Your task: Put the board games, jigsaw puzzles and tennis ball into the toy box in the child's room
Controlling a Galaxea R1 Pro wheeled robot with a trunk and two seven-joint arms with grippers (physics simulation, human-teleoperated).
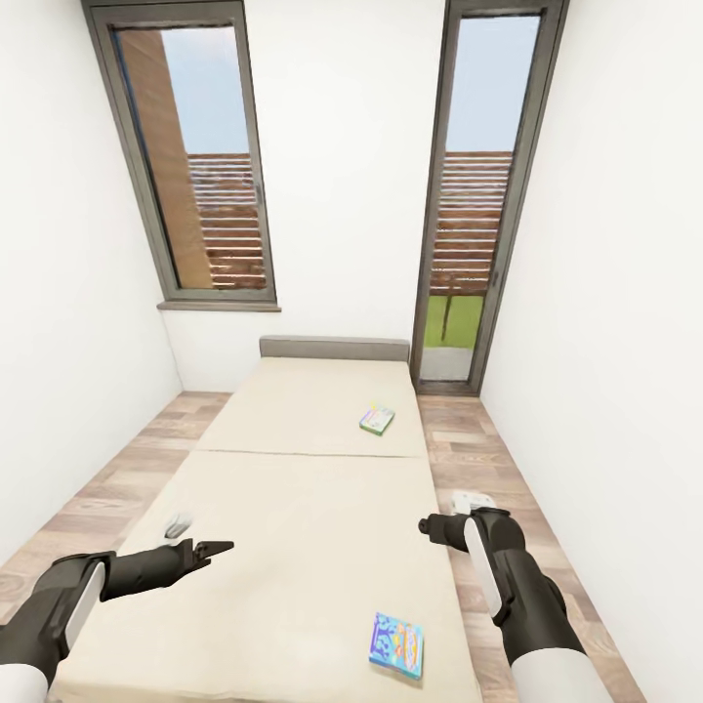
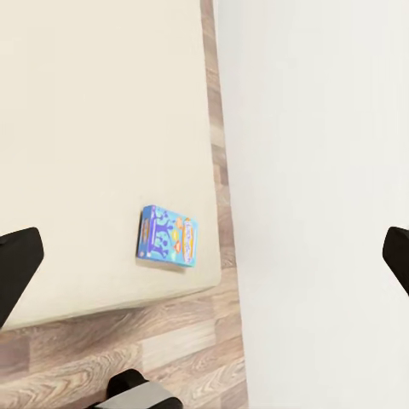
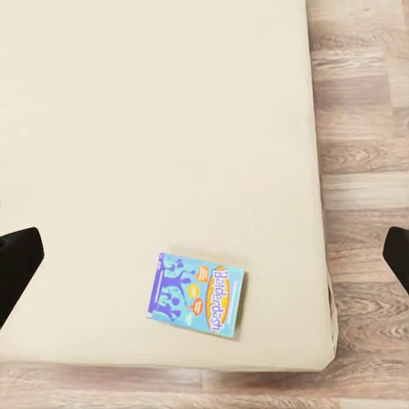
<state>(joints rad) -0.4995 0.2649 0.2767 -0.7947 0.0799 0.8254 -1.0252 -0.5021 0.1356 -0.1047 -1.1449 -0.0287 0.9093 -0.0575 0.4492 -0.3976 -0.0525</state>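
The robot stands at the foot of the low beige-mattressed bed (image 1: 312,508) with both pincers empty and spread open: the left pincer (image 1: 217,550) hovers over the mattress's left side, the right pincer (image 1: 430,527) over its right edge. The mostly blue printed board game box (image 1: 397,644) lies flat near the bed's near right corner, and a smaller green-and-white game box (image 1: 377,420) lies farther up toward the grey headboard (image 1: 334,348). This looks like the approach to the first bed pickup; next, the right pincer would need to drop onto the blue box and close across an edge.
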